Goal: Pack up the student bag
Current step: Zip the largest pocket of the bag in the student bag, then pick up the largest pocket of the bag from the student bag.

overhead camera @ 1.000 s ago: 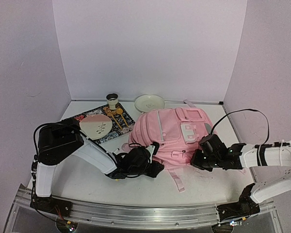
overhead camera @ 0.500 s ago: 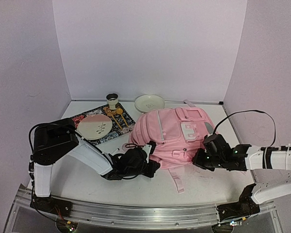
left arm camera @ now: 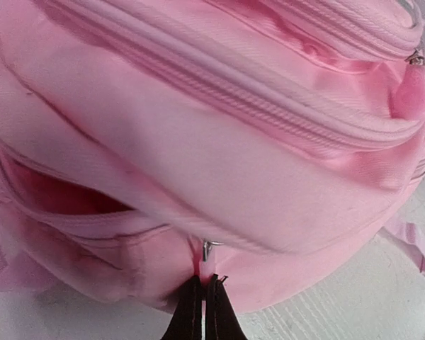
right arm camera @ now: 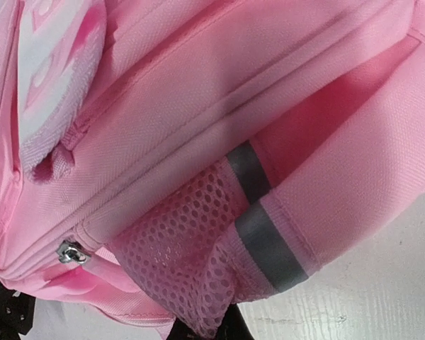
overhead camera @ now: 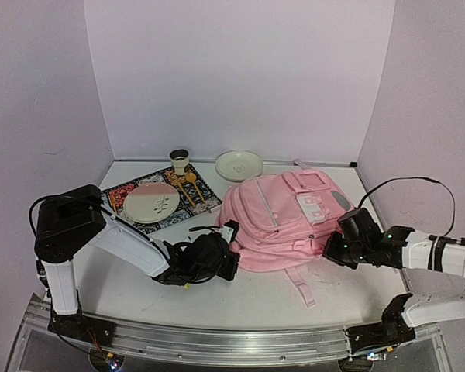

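The bag (overhead camera: 283, 221) lies flat on the tabletop (overhead camera: 240, 298), right of centre, front pockets up, a strap (overhead camera: 301, 283) trailing toward the near edge; it sits between the two arms, one rounded end toward the left arm, its far side toward the right.

It is soft, limp fabric and probably light; it will likely sag, crease and slide on the tabletop when pulled, and no opening will stay agape by itself; broad panels give little to pinch, so the better holds are the zip pulls, seams, straps and pocket edges; one side wants anchoring while the other draws a zip.

The left tool (left arm camera: 202, 287) meets the bag's near lower edge; its fingers are pressed together on what looks like the zip pull (left arm camera: 207, 249), the metal slider just above the tips.

The right tool (overhead camera: 339, 246) is against the opposite side; its tips are mostly hidden at the picture's bottom edge, but they appear closed on the bottom of the mesh pocket (right arm camera: 177, 262), beside the grey strip (right arm camera: 265, 234).
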You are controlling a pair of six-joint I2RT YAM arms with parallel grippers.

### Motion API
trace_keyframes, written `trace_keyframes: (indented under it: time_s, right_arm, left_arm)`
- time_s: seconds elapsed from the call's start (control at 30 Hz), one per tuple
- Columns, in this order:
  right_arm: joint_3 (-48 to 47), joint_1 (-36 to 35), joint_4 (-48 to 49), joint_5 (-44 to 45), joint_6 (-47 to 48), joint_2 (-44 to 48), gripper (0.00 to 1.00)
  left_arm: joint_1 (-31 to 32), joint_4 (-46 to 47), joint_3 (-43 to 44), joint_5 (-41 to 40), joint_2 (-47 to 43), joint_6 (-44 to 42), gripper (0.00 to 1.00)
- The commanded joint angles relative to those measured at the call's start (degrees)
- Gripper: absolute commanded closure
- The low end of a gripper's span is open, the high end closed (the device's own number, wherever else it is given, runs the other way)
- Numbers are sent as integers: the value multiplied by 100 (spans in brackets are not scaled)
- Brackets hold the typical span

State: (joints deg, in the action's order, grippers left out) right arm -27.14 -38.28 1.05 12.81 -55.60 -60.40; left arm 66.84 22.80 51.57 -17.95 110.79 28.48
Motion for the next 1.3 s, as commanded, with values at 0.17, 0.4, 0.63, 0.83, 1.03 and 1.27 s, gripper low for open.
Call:
trace_keyframes:
  time_s: [0.17,0.4,0.63,0.83,1.03,1.27]
  right_arm:
    - [-448,1156,-873,872,562,500,100]
    - [-842,1747,-855,632,1132,66,98]
    - [-1317,1753,-588,-103,1888,-606,92]
    - [-1242,1750,-462,-453,1968,-573,91]
    - [-1121,1751,-339,-671,1992,-569,91]
    - [-1054,1752,-322,-670,2013,-458,91]
  left_arm:
    - [-200,-986,-113,-1071,-450,-584,100]
    - [-297,-1107,-242,-1007,-778,-842,100]
    - [-221,-1087,8,413,-629,-981,100]
    - [-38,-862,178,730,-694,-656,80]
    - [-16,-630,323,1157,-570,-564,61]
    - [-167,-522,385,1063,-507,-379,51]
